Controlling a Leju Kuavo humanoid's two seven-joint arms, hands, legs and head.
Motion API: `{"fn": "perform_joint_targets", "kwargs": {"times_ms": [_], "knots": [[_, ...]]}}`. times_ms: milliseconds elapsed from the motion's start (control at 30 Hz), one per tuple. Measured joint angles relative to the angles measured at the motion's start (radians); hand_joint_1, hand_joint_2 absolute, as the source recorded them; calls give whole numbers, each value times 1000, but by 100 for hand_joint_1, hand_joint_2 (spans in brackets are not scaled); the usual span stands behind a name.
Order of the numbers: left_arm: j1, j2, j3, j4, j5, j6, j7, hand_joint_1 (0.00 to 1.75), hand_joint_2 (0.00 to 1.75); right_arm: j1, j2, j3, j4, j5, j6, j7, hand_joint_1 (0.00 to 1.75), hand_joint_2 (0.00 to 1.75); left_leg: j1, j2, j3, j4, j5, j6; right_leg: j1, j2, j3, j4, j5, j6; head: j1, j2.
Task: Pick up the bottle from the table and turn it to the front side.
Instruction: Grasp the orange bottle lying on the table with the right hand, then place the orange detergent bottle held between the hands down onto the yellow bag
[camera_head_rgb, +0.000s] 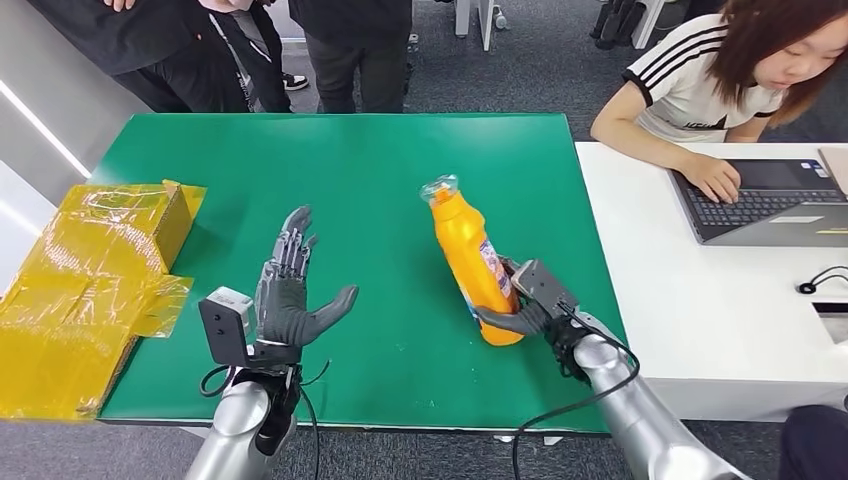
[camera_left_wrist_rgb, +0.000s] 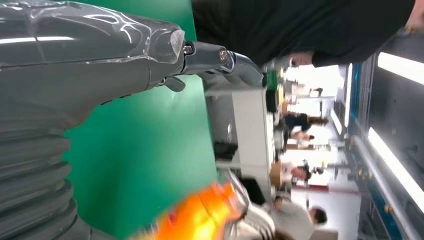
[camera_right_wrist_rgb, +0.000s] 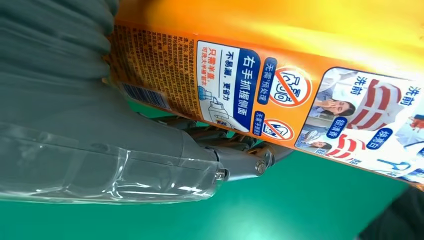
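An orange bottle (camera_head_rgb: 470, 262) with a clear plastic-wrapped cap leans over the green table (camera_head_rgb: 380, 160), its base near the table's right front. My right hand (camera_head_rgb: 530, 305) grips its lower body from the right. The right wrist view has the bottle's back label (camera_right_wrist_rgb: 300, 105) with printed text and a barcode against my hand (camera_right_wrist_rgb: 125, 150). My left hand (camera_head_rgb: 292, 290) hovers open over the table's left front, fingers spread, well apart from the bottle. In the left wrist view the left hand (camera_left_wrist_rgb: 90, 65) is covered in clear plastic and the bottle (camera_left_wrist_rgb: 200, 215) is a blurred orange shape.
A yellow wrapped box (camera_head_rgb: 90, 290) lies at the table's left edge. A white desk (camera_head_rgb: 700, 300) adjoins on the right, where a person types on a laptop (camera_head_rgb: 765, 200). Other people (camera_head_rgb: 250, 50) stand behind the far edge.
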Motion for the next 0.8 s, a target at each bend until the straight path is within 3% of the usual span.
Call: {"fn": "perform_joint_targets", "kwargs": {"times_ms": [233,367,467,633,800], "knots": [[41,17,47,-40,-22,53,-12,0,175,189,8,-168,-270,-57,-128,-4,175,175,0,0,0,-1,0,-1,0,0,0,0,-1,-1,0,0],[64,25,59,-56,-25,22,-6,0,175,250,27,-217,-398,-37,-159,-22,175,175,0,0,0,-1,-1,-1,0,0,0,0,-1,0,0,0],[46,25,57,-53,-17,-60,16,0,175,261,54,-212,-467,22,-186,-61,175,175,0,1,0,-1,0,-1,0,1,-1,0,-1,-1,0,0],[-85,4,23,-15,-6,-173,71,0,175,193,103,-127,-503,83,-241,-77,175,175,0,1,1,-1,2,-3,0,1,-1,1,1,-2,0,0],[-150,-10,0,14,36,-264,102,0,175,148,128,-70,-498,65,-215,-75,175,175,0,0,0,-1,3,-3,0,0,-1,1,1,-2,0,0]]}}
